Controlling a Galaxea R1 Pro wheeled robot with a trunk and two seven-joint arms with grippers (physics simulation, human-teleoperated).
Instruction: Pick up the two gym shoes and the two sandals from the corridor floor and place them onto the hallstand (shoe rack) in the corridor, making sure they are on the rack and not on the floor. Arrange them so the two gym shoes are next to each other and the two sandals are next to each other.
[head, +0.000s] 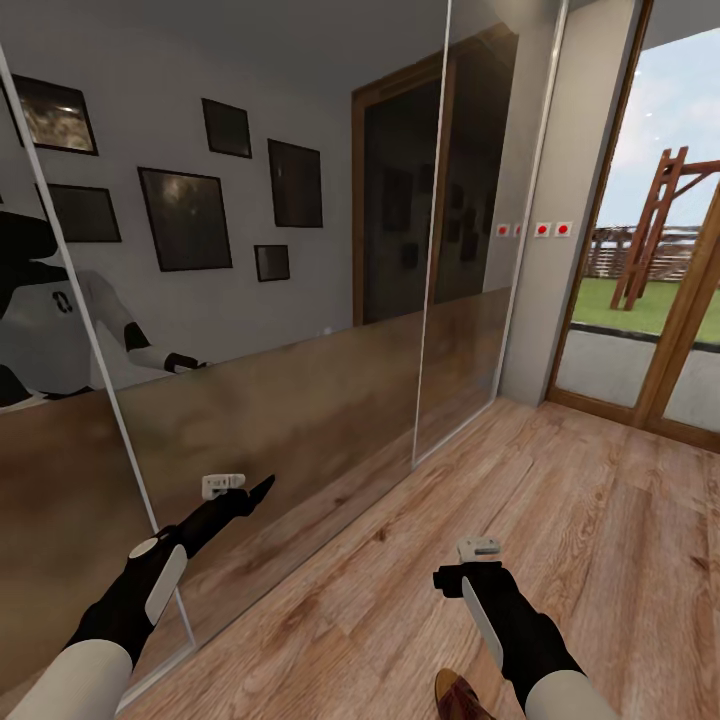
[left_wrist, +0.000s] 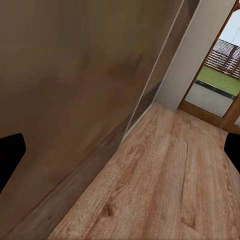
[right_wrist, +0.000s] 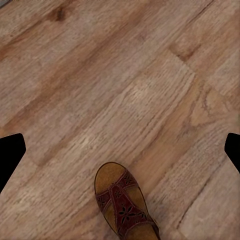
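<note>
A sandal (head: 462, 697) is seen at the bottom edge of the head view, lying on the corridor floor (head: 600, 520) just beside the right forearm; it is cut off by the frame. Above it the right tool (head: 462, 577) is held over bare planks, with nothing gripped and nothing touched. The left tool (head: 255, 493) is raised close to the mirrored wardrobe door (head: 300, 300); whether contact is made with the glass cannot be told.

In the right wrist view the fingertips (right_wrist: 11, 152) are seen as dark shapes at opposite edges of the picture, so the right tool is spread wide and empty. The sandal (right_wrist: 122, 202) is shown there in detail that the head view lacks: a tan footbed, a wide brown strap with cut-out pattern, sole flat on the floor (right_wrist: 125, 75), toe end toward the space between the fingers but well short of them.

In the left wrist view the fingertips (left_wrist: 10, 155) are likewise set at the far edges, so the left tool is wide apart with nothing between. The mirrored door (left_wrist: 75, 100) and its bottom rail are seen beside the floor (left_wrist: 165, 180), and a glazed door (left_wrist: 215, 95) with grass beyond stands at the far end.

The robot's own reflection (head: 60, 320) and framed pictures (head: 185, 218) are given by the mirror in the head view.
</note>
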